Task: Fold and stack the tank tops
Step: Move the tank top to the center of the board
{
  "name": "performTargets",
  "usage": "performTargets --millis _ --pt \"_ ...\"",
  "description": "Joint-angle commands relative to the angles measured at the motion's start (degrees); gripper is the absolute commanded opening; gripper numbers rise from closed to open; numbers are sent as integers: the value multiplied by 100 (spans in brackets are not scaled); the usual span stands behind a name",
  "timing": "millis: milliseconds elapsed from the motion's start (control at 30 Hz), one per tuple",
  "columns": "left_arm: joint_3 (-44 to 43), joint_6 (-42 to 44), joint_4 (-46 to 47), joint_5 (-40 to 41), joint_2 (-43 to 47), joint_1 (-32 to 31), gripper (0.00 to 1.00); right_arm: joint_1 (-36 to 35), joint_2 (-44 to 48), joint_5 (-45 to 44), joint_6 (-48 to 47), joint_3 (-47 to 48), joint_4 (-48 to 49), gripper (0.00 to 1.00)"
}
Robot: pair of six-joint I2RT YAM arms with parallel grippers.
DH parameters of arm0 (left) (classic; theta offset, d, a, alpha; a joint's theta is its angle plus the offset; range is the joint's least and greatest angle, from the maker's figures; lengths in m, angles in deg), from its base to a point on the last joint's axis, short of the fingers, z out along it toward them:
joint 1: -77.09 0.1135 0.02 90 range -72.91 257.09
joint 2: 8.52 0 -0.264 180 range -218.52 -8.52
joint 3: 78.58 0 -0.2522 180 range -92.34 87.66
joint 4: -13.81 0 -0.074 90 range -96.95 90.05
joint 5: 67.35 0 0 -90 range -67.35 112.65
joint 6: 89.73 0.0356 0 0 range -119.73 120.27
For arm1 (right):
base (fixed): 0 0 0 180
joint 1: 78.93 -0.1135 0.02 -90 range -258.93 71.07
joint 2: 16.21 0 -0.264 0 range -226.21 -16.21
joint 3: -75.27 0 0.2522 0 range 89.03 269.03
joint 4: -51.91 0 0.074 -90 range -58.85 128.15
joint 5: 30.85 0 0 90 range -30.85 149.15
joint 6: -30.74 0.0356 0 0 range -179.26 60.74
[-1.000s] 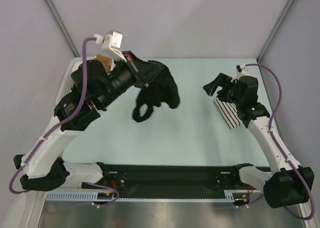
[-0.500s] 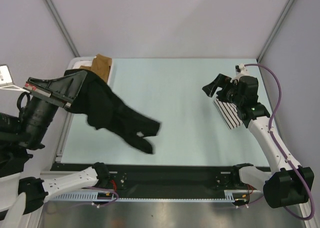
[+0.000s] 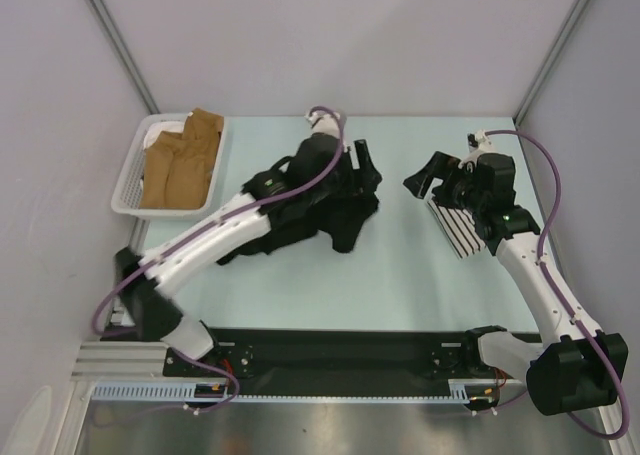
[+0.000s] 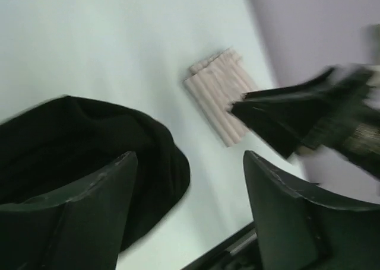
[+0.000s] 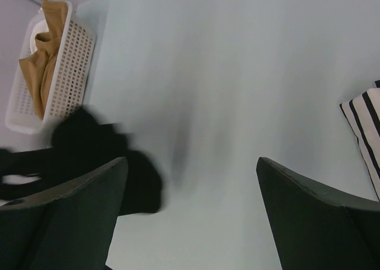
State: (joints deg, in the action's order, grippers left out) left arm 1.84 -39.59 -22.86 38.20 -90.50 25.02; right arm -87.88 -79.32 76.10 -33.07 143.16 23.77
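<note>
Two claws stand spread, pinching nothing. The crumpled plain black tank top (image 3: pixel 343 217) lies under and behind the left claw (image 3: pixel 362 165); only the top view shows it trailing lengthwise beneath that arm (image 3: pixel 215 233). The folded white black-striped tank top (image 3: pixel 452 229) lies behind the right claw (image 3: pixel 432 175), long axis diagonal.
</note>
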Motion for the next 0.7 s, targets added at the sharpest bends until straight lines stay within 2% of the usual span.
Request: performTargets --millis 0,33,67,133,300,400,433,533,567,667 --pt "-1408 -6 -1184 -985 -897 479 82 -37 132 247 -228 -60 -197 97" --pt "-1646 169 -1780 -784 -1143 479 84 -63 150 300 -264 -95 -232 97" --pt "-1779 232 -1943 -425 -1145 496 86 -89 159 318 -281 -156 -250 97" --pt "-1588 311 -1971 -316 -953 575 87 -290 142 344 -387 -288 -268 93" --pt "-16 391 -1725 -272 373 1102 89 -1046 -489 -15 -554 -351 -312 86" --pt "933 452 -1663 -132 1145 1305 89 -1626 -965 -428 -668 -228 -329 81" --pt "1397 452 -1655 -123 1436 1392 89 -1871 -1297 -838 -712 -114 -399 82" --pt "2076 470 -1567 -306 1710 1647 89 -2093 -1869 -1551 -625 -8 -522 83" --pt "2557 479 -1497 -411 1772 1900 89 -2128 -1976 -1659 -520 -16 -523 82" --pt "3358 514 -1006 -1114 1860 2375 85 -2269 -2108 -2116 -458 -200 -409 79"
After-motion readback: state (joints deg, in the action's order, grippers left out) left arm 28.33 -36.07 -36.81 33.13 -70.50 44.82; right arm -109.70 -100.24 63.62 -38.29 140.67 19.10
